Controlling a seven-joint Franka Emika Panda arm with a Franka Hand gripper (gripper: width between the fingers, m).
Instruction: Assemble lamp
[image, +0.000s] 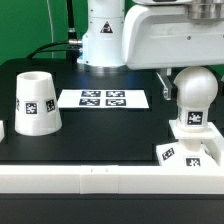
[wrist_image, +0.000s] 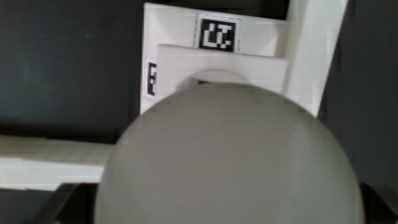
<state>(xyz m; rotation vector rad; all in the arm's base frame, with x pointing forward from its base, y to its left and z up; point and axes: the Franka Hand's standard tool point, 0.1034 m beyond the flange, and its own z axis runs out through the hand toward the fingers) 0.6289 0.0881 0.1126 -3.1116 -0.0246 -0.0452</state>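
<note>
The white ball-headed bulb (image: 193, 90) stands upright over the flat square base (image: 190, 153) at the exterior view's right, its tagged stem down toward the base. My gripper (image: 192, 84) comes down from the arm above and is shut on the bulb's round head, with a dark finger (image: 166, 82) showing beside it. In the wrist view the bulb (wrist_image: 217, 150) fills most of the picture between my gripper (wrist_image: 217, 212) fingers, with the tagged base (wrist_image: 222, 65) beyond it. The tapered shade (image: 37, 103) stands alone at the exterior view's left.
The marker board (image: 103, 98) lies flat at the middle back of the black table. A white rail (image: 100, 180) runs along the table's front edge and also shows in the wrist view (wrist_image: 36, 165). The robot's white base (image: 105, 35) stands behind the marker board.
</note>
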